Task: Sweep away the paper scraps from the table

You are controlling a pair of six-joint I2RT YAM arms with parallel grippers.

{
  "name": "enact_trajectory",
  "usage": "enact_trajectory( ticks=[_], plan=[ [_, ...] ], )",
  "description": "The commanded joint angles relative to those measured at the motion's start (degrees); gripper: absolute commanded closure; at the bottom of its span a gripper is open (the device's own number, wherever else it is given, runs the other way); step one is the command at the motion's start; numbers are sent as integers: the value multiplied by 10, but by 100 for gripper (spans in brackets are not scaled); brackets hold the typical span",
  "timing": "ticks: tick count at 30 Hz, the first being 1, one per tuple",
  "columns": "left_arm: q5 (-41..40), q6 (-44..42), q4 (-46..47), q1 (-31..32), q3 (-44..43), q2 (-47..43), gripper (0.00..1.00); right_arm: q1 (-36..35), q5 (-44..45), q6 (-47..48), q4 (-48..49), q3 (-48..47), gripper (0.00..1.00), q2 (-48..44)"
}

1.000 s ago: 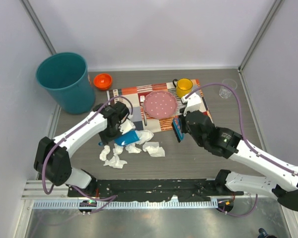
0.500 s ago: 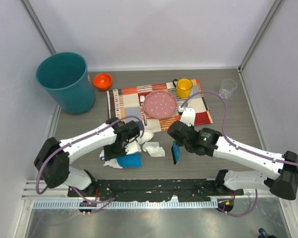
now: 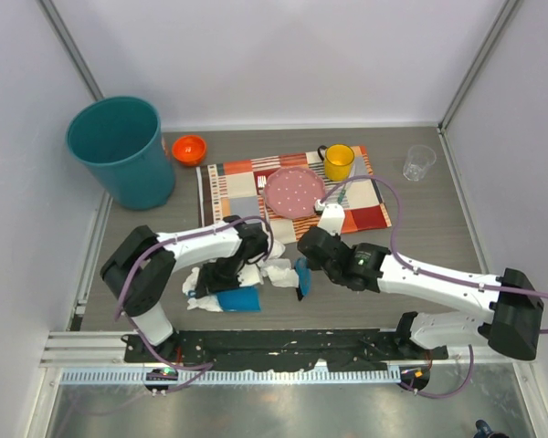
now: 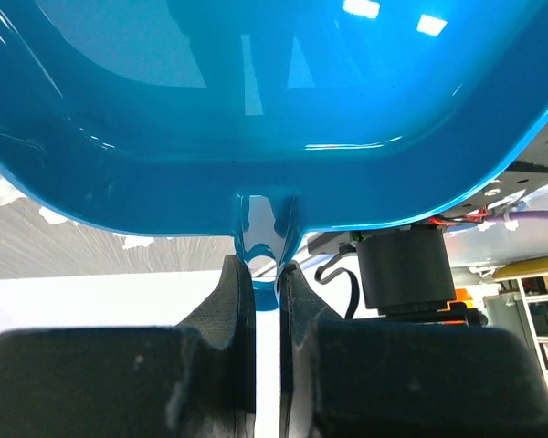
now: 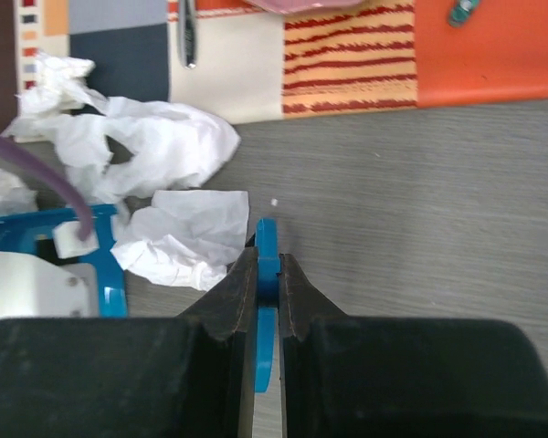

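Several crumpled white paper scraps [image 3: 279, 271] lie on the grey wood-grain table [image 3: 429, 237] in front of the placemat, between my two grippers. My left gripper [image 3: 240, 276] is shut on the handle of a blue dustpan [image 3: 238, 299], which rests on the table left of the scraps. The dustpan [image 4: 274, 100] fills the top of the left wrist view above that gripper [image 4: 265, 274]. My right gripper [image 3: 308, 271] is shut on a blue brush [image 3: 300, 279], just right of the scraps. In the right wrist view this gripper [image 5: 268, 274] pinches the brush [image 5: 267, 251] beside a scrap [image 5: 190, 235].
A teal bin [image 3: 121, 148] stands at the back left, with an orange bowl [image 3: 189, 148] beside it. The patchwork placemat [image 3: 233, 182] carries a pink plate [image 3: 294, 192] and a yellow mug [image 3: 338, 161]. A clear cup [image 3: 418, 162] stands at the back right.
My right gripper has moved toward the near edge and then left with the brush, up to the scraps. My left gripper brought the dustpan toward the near edge and now holds it there.
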State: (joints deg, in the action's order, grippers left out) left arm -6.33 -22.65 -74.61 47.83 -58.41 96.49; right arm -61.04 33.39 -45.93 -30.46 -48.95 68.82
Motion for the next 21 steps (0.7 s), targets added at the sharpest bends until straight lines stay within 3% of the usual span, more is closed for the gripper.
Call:
enact_trajectory(
  ticks=[1,4,9,21],
  plan=[
    [5,7,17,-2,-18,7,100,-3,-9,44,135,5,99,15],
    [3,7,26,-4,-21,10,100,-3,-35,66,180,3,99,39],
    [8,12,42,-11,-33,23,100,-16,-70,78,174,-66,99,84],
    [-13,33,84,-64,-35,-9,100,-78,-105,166,264,-49,99,83]
  ],
)
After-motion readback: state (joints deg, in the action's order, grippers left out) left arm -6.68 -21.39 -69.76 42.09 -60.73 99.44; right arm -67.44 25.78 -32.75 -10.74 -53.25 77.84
